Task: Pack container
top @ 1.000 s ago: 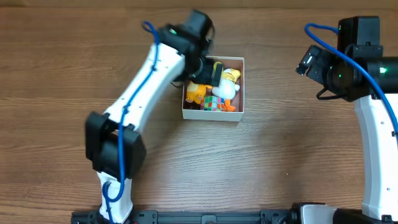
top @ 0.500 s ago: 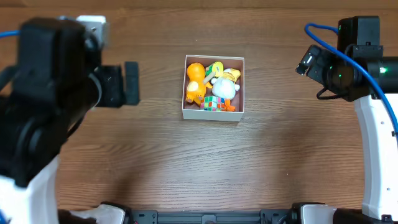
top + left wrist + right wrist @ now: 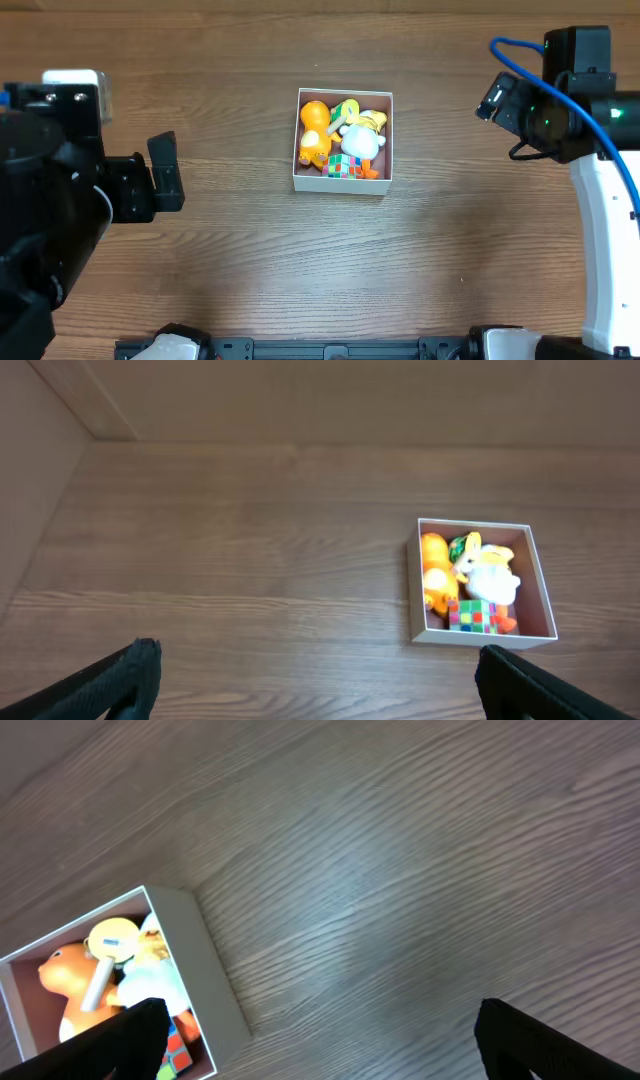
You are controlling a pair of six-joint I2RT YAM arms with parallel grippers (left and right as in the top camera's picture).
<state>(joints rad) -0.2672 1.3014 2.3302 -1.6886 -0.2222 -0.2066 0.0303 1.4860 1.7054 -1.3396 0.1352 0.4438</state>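
1. The container [image 3: 340, 186] sits mid-table and holds an orange toy [image 3: 315, 125], a white toy [image 3: 362, 143] and a colourful cube [image 3: 345, 165].
2. The left gripper [image 3: 320, 685] and the right gripper [image 3: 320, 1040] are both wide open and hold nothing.
3. Packing seems complete, so any arm movement should pass well clear of the container.

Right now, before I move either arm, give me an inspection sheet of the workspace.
Surface: wooden table, bare grain, no spills.
Job's things: container upright, holding orange toy, white toy, multicoloured cube.
Clutter: nothing seen outside the container.
Grippers: left gripper open, empty, well away from the container; right gripper open, empty.
Cables: blue cable looped at the right arm.
Surroundings: wood-toned wall behind the table.
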